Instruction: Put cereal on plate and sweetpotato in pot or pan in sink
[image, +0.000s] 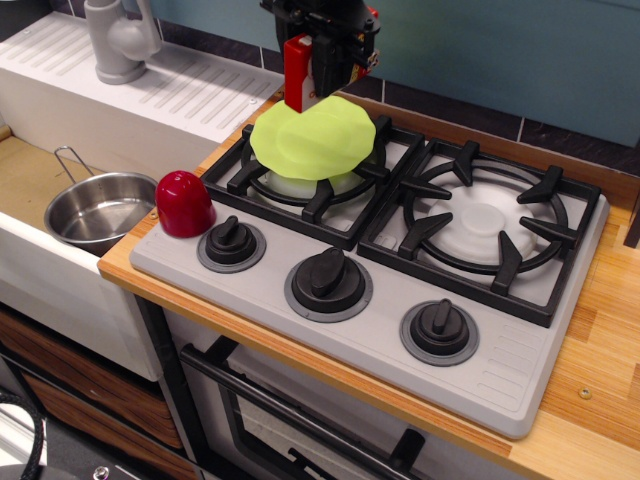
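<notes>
My gripper (308, 55) is shut on the cereal (297, 74), a small red box held upright above the far left edge of the plate (315, 140). The lime-green plate rests on the left stove burner. The sweetpotato (184, 203), a glossy dark-red lump, sits on the stove's front left corner by the first knob. The shiny steel pot (98, 210) with a wire handle stands in the sink (30, 180) at the left.
A grey faucet (120, 38) stands on the ribbed white drainboard (190, 90). The right burner (490, 225) is bare. Three black knobs (328, 275) line the stove front. A wooden counter (600, 380) runs along the right.
</notes>
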